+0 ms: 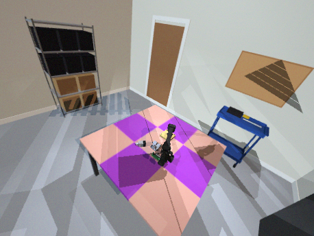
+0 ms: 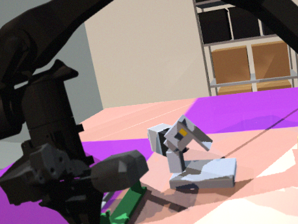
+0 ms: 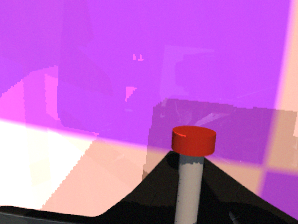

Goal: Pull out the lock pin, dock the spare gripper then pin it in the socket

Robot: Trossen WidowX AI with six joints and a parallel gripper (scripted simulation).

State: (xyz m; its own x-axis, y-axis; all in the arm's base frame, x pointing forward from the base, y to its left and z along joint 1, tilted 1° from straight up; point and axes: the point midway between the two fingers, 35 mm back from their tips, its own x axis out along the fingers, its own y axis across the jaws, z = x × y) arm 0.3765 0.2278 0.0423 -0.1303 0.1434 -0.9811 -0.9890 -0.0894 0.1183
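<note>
Between the claw's point(image 3: 189, 187) black fingers, the red-headed pin point(image 3: 193, 142).

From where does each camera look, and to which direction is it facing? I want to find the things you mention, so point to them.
Top: high above the room, facing obliquely down at the table point(image 1: 178, 213); whole arm visible.
Exterior: low beside the mount point(image 2: 211, 176), facing across the tabletop; gripper and arm parts visible.
Wrist: on the arm, facing past the fingers at the red-capped pin point(image 3: 194, 142).
Top and exterior share the mount and shelf rack point(image 1: 97, 65) point(image 2: 207, 70).

Top looks down wide; exterior sits close, low.
</note>
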